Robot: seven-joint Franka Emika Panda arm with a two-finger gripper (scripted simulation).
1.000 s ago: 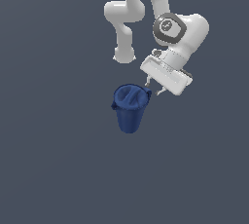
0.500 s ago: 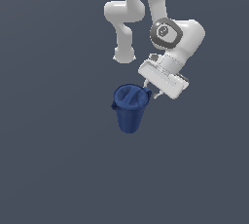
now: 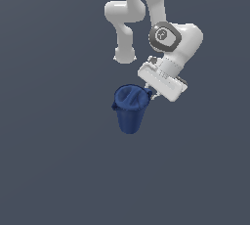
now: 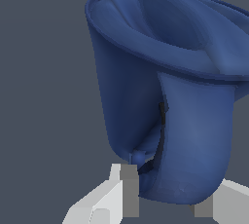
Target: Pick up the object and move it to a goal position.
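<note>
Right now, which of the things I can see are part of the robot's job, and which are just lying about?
Part of the job:
- the dark blue tapered bucket-like bin, standing upright
- the white gripper, at the bin's rim on the exterior view's right; in the wrist view its fingers sit either side of the bin's handle

Just lying about:
- nothing else shows, only the plain grey ground

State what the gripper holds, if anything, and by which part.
The gripper appears open around the blue bin's handle on the exterior view's right, holding nothing yet.
</note>
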